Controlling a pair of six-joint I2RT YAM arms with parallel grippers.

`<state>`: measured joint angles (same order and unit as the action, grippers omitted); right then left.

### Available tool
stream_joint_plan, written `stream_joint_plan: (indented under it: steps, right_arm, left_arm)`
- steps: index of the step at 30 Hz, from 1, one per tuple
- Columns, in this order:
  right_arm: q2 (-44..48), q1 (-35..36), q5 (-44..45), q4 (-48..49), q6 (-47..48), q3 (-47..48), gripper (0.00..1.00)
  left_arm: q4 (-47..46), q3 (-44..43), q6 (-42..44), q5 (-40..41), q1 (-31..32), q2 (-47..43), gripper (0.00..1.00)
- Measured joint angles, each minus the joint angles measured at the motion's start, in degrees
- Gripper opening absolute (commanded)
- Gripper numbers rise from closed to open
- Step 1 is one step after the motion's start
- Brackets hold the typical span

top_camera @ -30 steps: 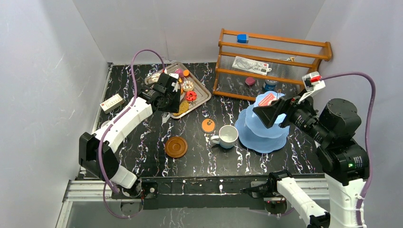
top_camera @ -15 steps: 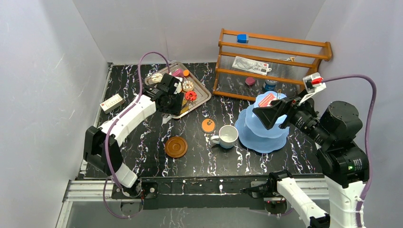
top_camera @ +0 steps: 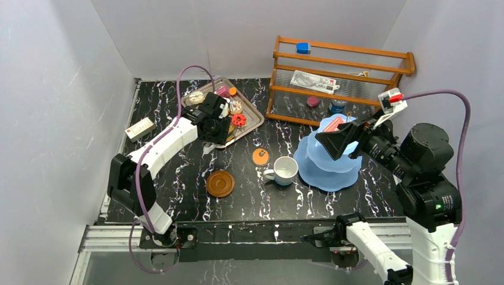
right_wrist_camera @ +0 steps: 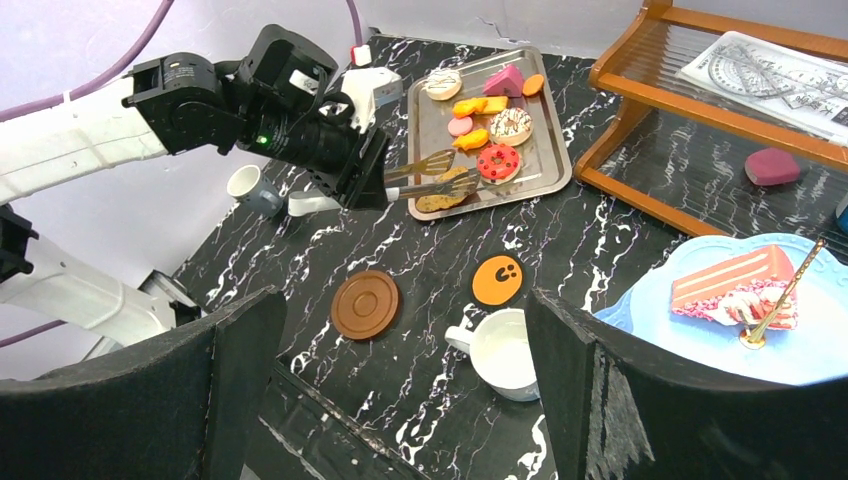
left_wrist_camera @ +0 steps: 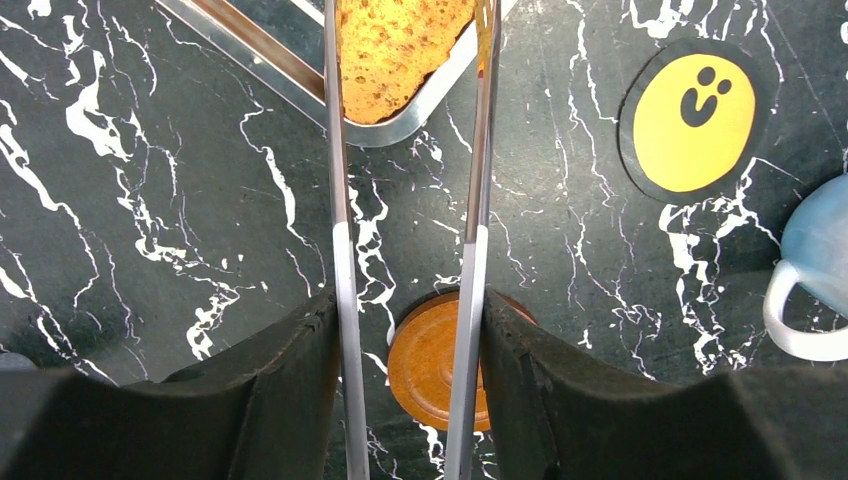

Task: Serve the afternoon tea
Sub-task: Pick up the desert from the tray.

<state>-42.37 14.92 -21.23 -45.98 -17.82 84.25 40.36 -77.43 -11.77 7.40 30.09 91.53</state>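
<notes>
My left claw point(left_wrist_camera: 405, 330) pinches the tongs point(left_wrist_camera: 340, 250), their blades straddling the cookie point(left_wrist_camera: 400, 40) at twelve o'clock for a lift. My right claw point(right_wrist_camera: 402, 330) gapes, idle.

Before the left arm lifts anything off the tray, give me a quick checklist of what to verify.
1. Left gripper clamped on metal tongs: ok.
2. Tong tips either side of cookie on silver tray: ok.
3. Cookie actually pinched: cannot tell.
4. Right gripper clear of stand: not ok, it hovers open over it.
5. Top tier free: not ok, cake slice on it.
</notes>
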Motion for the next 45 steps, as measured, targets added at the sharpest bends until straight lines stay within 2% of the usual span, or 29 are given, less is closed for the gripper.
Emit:
stream_joint_plan:
  steps: [8, 32, 36, 40, 45]
  right_arm:
    - [-0.1, 0.0, -0.5, 0.1, 0.0, 0.0, 0.99]
    - [-0.1, 0.0, 0.1, -0.9, 0.0, 2.6, 0.99]
    - [-0.1, 0.0, 0.2, -1.0, 0.0, 2.8, 0.99]
    - [-0.2, 0.0, 0.3, -1.0, 0.0, 2.8, 0.99]
    - [-0.2, 0.0, 0.3, -1.0, -0.2, 2.8, 0.99]
  left_arm:
    - [0.5, 0.0, 0.2, 1.3, 0.0, 0.2, 0.45]
    - [0.0, 1.9, 0.2, 1.3, 0.0, 0.2, 0.50]
    - [0.1, 1.9, 0.2, 1.1, -0.3, 0.2, 0.46]
    - [0.5, 1.9, -0.4, 1.0, -0.7, 0.2, 0.37]
    - [1.0, 1.6, -0.7, 1.2, -0.7, 0.2, 0.36]
